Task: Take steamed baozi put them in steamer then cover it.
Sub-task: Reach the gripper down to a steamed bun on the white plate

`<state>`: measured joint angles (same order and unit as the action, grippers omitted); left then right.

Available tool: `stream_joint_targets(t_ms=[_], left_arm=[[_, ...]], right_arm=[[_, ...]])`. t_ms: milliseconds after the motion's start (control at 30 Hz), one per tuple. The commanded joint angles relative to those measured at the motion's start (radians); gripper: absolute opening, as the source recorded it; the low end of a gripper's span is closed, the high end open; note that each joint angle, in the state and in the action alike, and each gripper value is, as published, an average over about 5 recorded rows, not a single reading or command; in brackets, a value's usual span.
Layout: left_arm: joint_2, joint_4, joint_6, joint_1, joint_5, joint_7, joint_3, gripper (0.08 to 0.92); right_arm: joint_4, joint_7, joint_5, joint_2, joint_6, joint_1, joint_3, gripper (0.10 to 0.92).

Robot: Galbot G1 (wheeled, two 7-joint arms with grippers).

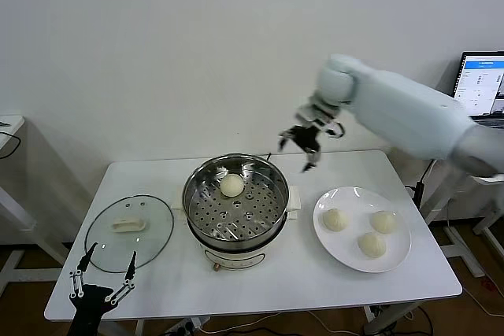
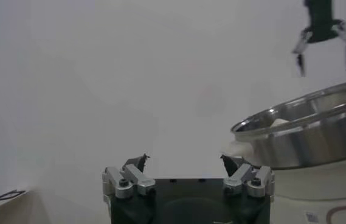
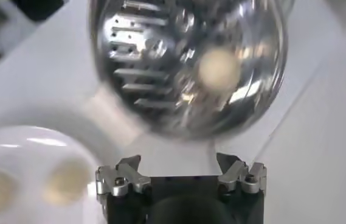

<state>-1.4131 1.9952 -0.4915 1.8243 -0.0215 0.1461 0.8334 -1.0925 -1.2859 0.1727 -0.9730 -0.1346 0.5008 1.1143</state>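
The round shiny stainless-steel steamer (image 1: 235, 204) with its perforated tray stands mid-tabletop (image 1: 260, 289) on a cream-white base; one cream-white steamed baozi (image 1: 231, 186) lies on the tray toward its far side; three more baozi (image 1: 335, 219) rest on the flat white plate (image 1: 324, 235) just beside the steamer on the robot's right; the clear glass cover (image 1: 129, 232) with cream-white handle lies flat on the steamer's other side; the right gripper (image 1: 302, 144) hangs in the air above the steamer's far right rim, fingers spread and apparently empty, though its wrist view is blurred; the left gripper (image 1: 103, 271) waits in the air at the near tabletop edge by the cover, fingers spread.
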Motion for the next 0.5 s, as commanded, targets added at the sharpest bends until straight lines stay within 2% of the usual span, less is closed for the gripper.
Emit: stream_joint_targets(t_ms=[33, 267, 500], left_arm=[[0.0, -0.003, 0.0, -0.002, -0.001, -0.001, 0.0, 0.823], [-0.003, -0.01, -0.006, 0.002, -0.012, -0.001, 0.003, 0.823], [-0.006, -0.013, -0.008, 0.004, -0.015, -0.001, 0.004, 0.823]], right_arm=[[-0.042, 0.091, 0.116, 0.248, 0.222, -0.118, 0.141, 0.823], [0.011, 0.189, 0.076, 0.194, 0.226, -0.213, 0.111, 0.823], [0.039, 0.215, 0.055, 0.157, 0.225, -0.279, 0.068, 0.823]])
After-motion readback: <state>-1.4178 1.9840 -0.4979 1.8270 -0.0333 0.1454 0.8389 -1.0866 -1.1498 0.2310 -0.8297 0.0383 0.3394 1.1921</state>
